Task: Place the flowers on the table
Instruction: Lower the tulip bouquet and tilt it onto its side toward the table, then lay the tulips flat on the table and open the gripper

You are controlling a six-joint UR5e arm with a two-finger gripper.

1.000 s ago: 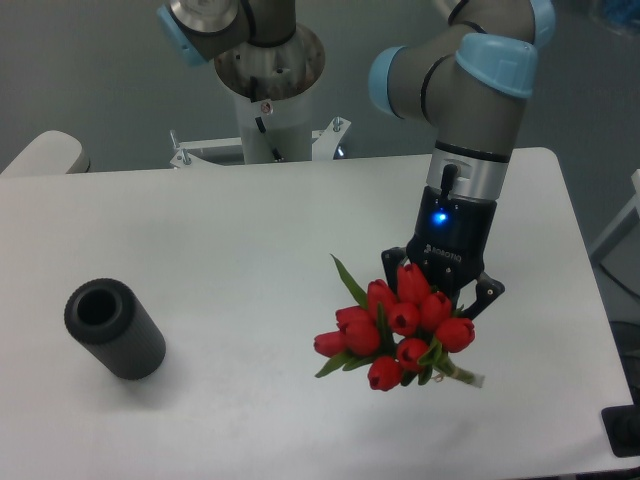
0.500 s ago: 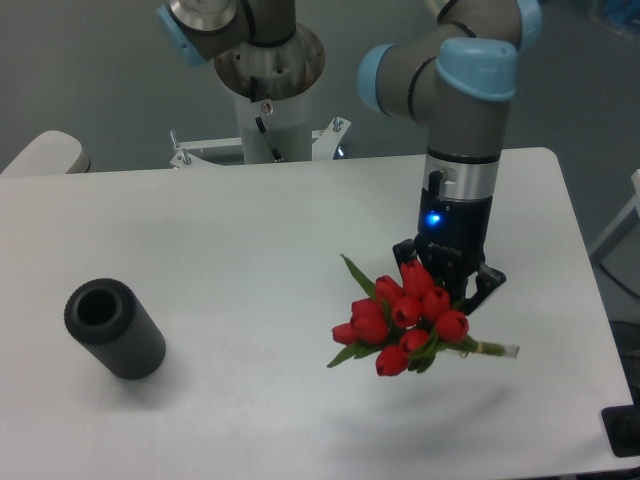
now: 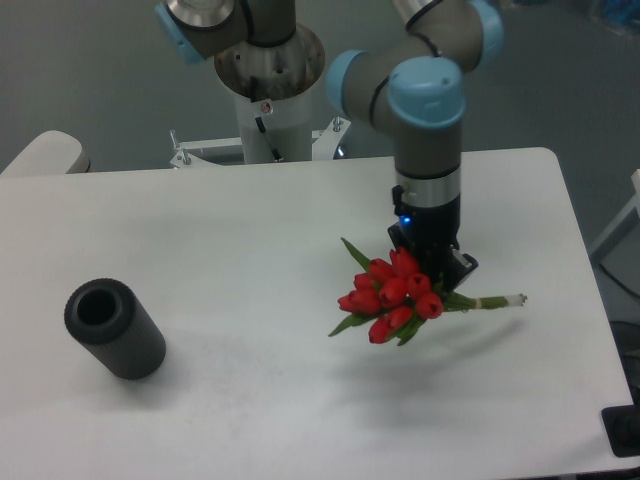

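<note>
The flowers (image 3: 392, 297) are a bunch of red tulip buds with green leaves, lying nearly level, buds to the left and the tied pale stem end pointing right. My gripper (image 3: 437, 278) is shut on the stems just right of the buds, pointing down, and holds the bunch low over the white table (image 3: 250, 240). A faint shadow lies on the tabletop beneath the bunch. The buds hang clear of the surface.
A dark grey ribbed cylinder (image 3: 114, 328) stands upright at the table's left front. The arm's white base column (image 3: 270, 100) stands behind the table's far edge. A black object (image 3: 625, 432) sits at the front right corner.
The gripper has moved toward the table's far edge and turned with the bunch; the stems have swung to point right and lie flatter, and the bunch has come lower toward the table.
</note>
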